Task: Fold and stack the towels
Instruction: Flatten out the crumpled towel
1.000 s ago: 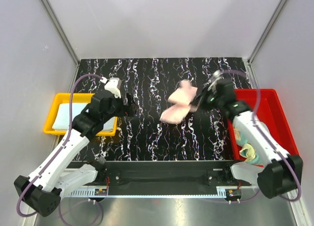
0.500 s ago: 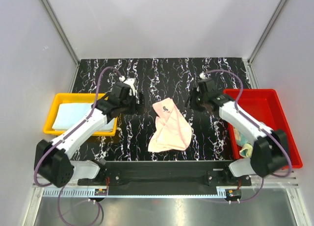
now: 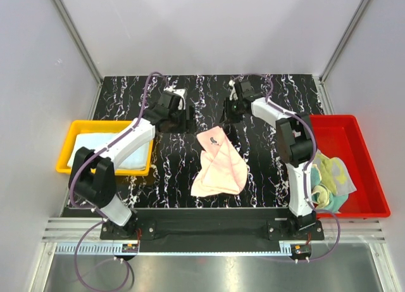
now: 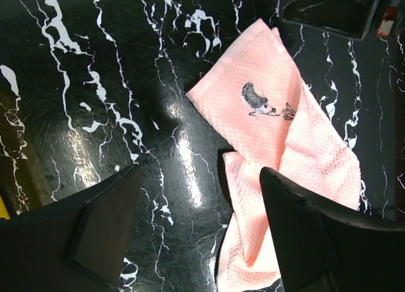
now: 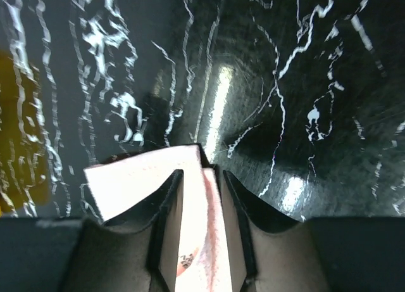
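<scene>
Fingers of the left arm (image 4: 104,219) stand wide apart and hold nothing, hanging above the black, white-veined marble-patterned surface (image 3: 183,175) with the near edge of the pink waffle-weave towel (image 3: 219,162) showing in the gap between them. That towel lies loosely rumpled on the middle of the surface, between the two arms. It is narrow at its far end and broader and rounded toward the arm bases, with one layer lapped over another. A small embroidered hedgehog motif (image 4: 258,103) faces up near the far corner. Fingers of the right arm (image 5: 166,228) are drawn close, leaving only a thin slit in which pink cloth shows. Whether they pinch the towel or merely frame it, I cannot tell. From above, this arm reaches to just beyond the towel's far corner. A yellow plastic tray (image 3: 95,123) sits at the left edge and holds a flat pale blue towel (image 3: 85,149), partly crossed by the left arm. A red plastic bin (image 3: 361,133) at the right edge holds a heap of yellow-green and teal towels (image 3: 332,175).
</scene>
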{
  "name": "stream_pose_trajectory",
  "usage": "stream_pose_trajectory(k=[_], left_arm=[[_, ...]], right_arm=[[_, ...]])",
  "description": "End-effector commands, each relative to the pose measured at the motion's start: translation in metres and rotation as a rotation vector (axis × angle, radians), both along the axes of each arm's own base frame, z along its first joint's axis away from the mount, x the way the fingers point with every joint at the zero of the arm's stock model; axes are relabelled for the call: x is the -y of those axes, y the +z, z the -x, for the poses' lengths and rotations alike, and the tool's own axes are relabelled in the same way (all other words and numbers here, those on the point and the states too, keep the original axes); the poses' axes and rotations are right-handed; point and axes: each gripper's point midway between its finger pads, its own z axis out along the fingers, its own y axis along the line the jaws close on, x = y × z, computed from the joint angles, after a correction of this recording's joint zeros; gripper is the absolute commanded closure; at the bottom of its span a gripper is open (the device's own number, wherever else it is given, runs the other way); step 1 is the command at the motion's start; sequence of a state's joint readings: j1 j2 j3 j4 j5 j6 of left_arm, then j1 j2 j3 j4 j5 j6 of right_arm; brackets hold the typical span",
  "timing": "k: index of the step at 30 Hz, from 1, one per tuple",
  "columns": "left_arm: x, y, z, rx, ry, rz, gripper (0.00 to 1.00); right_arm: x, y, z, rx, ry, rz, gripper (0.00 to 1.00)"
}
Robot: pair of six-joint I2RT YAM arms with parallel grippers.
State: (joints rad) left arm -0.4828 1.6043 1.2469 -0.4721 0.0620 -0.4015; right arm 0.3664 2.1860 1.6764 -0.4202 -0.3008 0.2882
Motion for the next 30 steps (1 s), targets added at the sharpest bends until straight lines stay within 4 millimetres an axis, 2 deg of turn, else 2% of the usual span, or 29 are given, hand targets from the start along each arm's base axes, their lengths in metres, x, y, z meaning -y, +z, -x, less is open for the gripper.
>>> stream_pose_trajectory(k=[1,5,6,9,10,12,13,15,16,19,21,22,23,24,26,27,28,30], left_arm=[[-0.004,0.015,0.002,0.045,0.009,0.057,0.2],[0.002,0.014,0.011,0.032,-0.009,0.107,0.2],[0.002,0.015,0.012,0.033,-0.01,0.115,0.2],[0.001,0.016,0.014,0.036,-0.007,0.12,0.2],[-0.001,0.019,0.015,0.046,-0.003,0.118,0.2],[-0.002,0.02,0.015,0.052,-0.002,0.112,0.2],[-0.003,0.021,0.015,0.057,0.001,0.112,0.2],[-0.004,0.022,0.014,0.059,0.006,0.111,0.2],[-0.005,0.022,0.013,0.058,0.013,0.11,0.2],[-0.008,0.018,0.01,0.05,0.032,0.108,0.2],[-0.007,0.015,0.009,0.042,0.039,0.118,0.2],[-0.007,0.01,0.008,0.03,0.041,0.118,0.2],[-0.005,0.008,0.008,0.025,0.038,0.123,0.2],[-0.004,0.007,0.009,0.015,0.031,0.133,0.19],[0.0,0.002,0.009,0.007,0.026,0.147,0.2],[0.0,0.002,0.009,0.009,0.027,0.153,0.2],[0.0,0.0,0.008,0.006,0.03,0.155,0.2],[0.004,0.001,0.007,-0.003,0.029,0.173,0.2]], right_arm=[[-0.019,0.003,0.004,0.003,0.08,-0.036,0.62],[-0.029,-0.016,0.015,-0.021,0.119,-0.01,0.62],[-0.025,-0.021,0.016,-0.026,0.108,0.01,0.63],[-0.02,-0.022,0.019,-0.026,0.096,0.035,0.74],[-0.016,-0.012,0.017,0.001,0.087,0.046,0.87],[-0.012,-0.003,0.013,0.03,0.069,0.072,1.0],[-0.01,0.012,0.011,0.056,0.063,0.069,1.0],[-0.009,0.027,0.011,0.081,0.065,0.063,1.0],[-0.01,0.042,0.011,0.108,0.065,0.05,1.0],[-0.012,0.06,0.018,0.127,0.078,0.021,1.0],[-0.01,0.059,0.03,0.105,0.084,0.018,1.0],[-0.01,0.069,0.033,0.124,0.084,0.006,1.0],[-0.01,0.071,0.035,0.134,0.085,-0.004,1.0],[-0.008,0.062,0.046,0.106,0.085,-0.009,1.0],[-0.008,0.073,0.055,0.129,0.09,-0.041,1.0],[-0.009,0.063,0.072,0.089,0.113,-0.066,1.0],[-0.008,0.072,0.078,0.113,0.122,-0.086,1.0],[-0.001,0.069,0.082,0.136,0.092,-0.073,0.98]])
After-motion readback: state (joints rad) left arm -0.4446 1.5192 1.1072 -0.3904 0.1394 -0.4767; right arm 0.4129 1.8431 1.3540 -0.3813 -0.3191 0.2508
